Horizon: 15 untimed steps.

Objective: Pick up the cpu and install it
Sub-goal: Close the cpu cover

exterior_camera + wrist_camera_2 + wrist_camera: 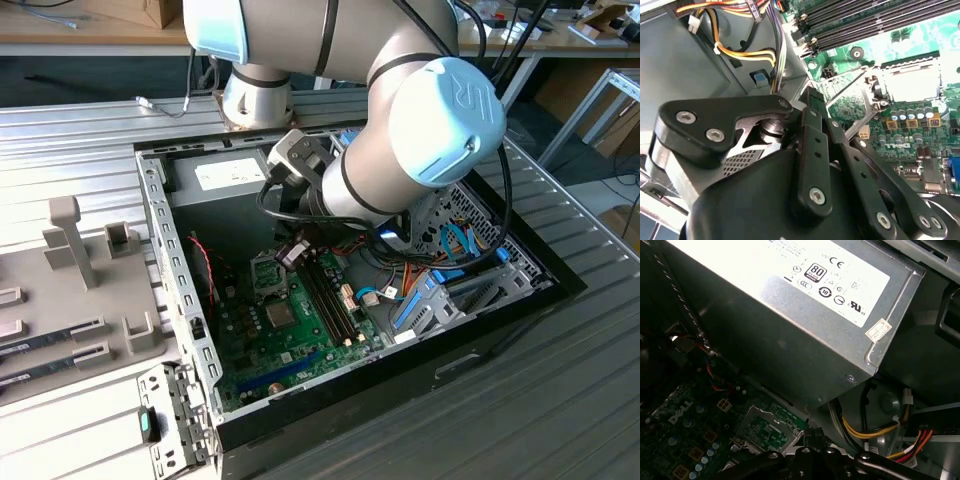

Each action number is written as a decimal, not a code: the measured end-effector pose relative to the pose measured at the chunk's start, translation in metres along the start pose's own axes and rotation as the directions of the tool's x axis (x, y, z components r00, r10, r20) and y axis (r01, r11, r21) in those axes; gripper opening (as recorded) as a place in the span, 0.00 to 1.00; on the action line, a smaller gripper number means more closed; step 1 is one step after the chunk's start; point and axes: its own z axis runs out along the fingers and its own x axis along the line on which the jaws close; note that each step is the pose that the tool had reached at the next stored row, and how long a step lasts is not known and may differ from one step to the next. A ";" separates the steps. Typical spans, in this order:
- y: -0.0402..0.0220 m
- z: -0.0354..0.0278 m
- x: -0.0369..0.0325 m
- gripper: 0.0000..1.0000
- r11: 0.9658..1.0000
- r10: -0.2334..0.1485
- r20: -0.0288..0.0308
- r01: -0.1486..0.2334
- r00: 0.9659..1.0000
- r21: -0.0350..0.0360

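An open computer case (160,250) holds a green motherboard (250,345). A small grey-silver square, which I take for the cpu (281,315), lies flat in the socket (912,82). The socket's metal load plate (847,95) is swung open beside it, and green board shows through its frame (765,432). My gripper (288,258) hangs low inside the case, just over the load plate and a little behind the cpu. Its black fingers meet at the tip (811,97) and look shut, with nothing seen between them. The tip also shows in the first wrist view (812,432).
The grey power-supply box (790,315) stands close behind the gripper. Yellow, orange and red cables (880,432) run beside it. Long dark memory slots (325,290) lie at the socket's side in the exterior view. A grey fixture tray (80,260) sits outside the case at the exterior view's left.
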 end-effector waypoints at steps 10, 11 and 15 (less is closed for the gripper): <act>-0.0089 -0.0070 0.0068 0.11 1.000 0.000 -0.001 0.000 1.000 0.001; -0.0110 -0.0086 0.0084 0.11 1.000 0.000 0.000 0.000 1.000 0.001; -0.0147 -0.0112 0.0114 0.11 1.000 0.000 0.000 0.000 1.000 0.001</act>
